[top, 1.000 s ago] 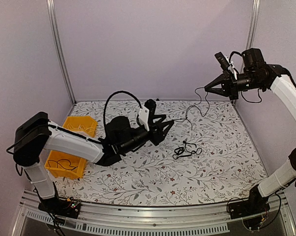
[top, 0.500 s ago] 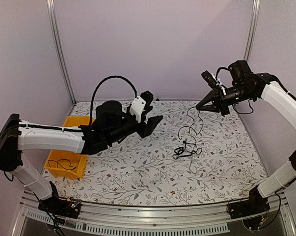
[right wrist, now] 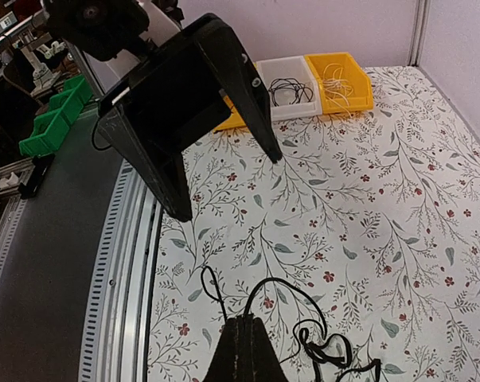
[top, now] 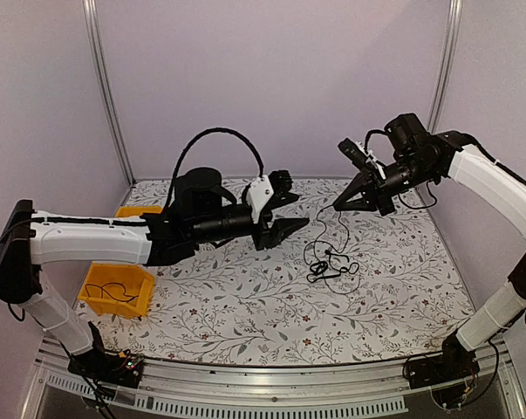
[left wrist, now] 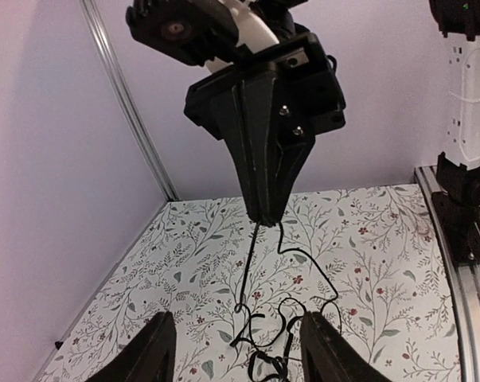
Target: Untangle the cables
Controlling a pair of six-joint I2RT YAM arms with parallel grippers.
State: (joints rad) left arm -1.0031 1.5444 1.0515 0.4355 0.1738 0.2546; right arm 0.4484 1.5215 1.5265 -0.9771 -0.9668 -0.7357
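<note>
Right gripper (top: pixel 338 206), clenched on one strand of the cables (top: pixel 332 266), is raised above them, farther from the bin (top: pixel 114 307) than they are. The strand hangs slack from its tips down to the tangle, which lies on the table (top: pixel 245 323) well to the right of the bin. Left gripper (top: pixel 296 202), jaws spread and grasping nothing, hovers between bin and cables.
</note>
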